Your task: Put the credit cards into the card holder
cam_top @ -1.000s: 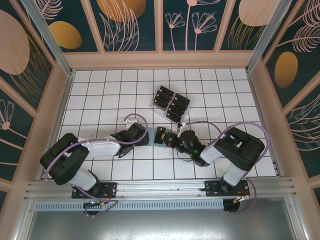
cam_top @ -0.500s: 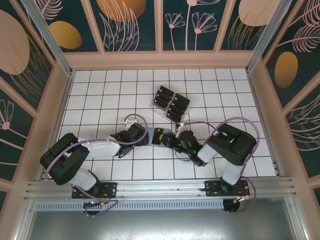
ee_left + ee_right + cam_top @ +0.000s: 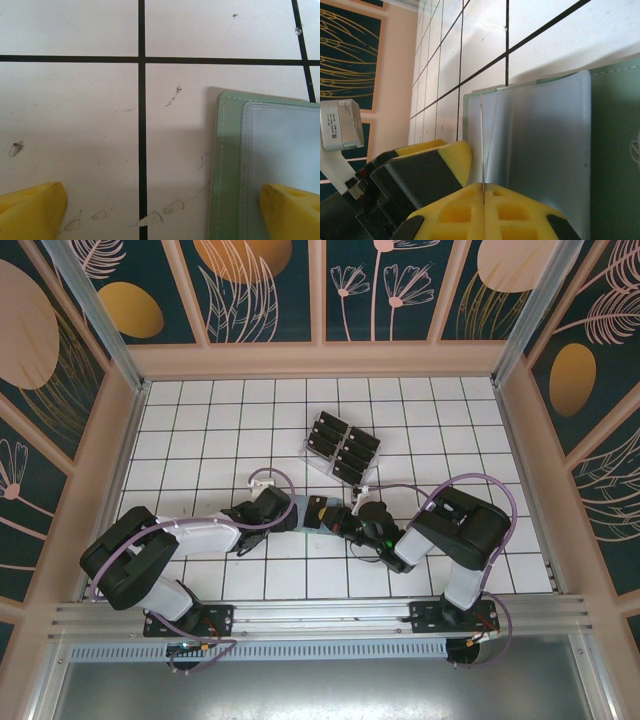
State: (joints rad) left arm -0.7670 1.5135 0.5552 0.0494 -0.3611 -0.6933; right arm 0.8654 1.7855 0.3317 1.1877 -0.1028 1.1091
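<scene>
My R gripper [image 3: 483,187] is clamped on a credit card [image 3: 318,512], edge-on at the card holder [image 3: 227,165] pocket. My L gripper [image 3: 160,212] has fingers apart, one tip over holder's edge. Holder lies flat on tiles [image 3: 75,125], mid-table.

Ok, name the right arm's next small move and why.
Probably nudge the right gripper forward to slide the credit card into the clear pocket of the card holder. Its jaws are shut on the card, its front edge seems at the pocket, and the left gripper pins the holder with one finger.
</scene>
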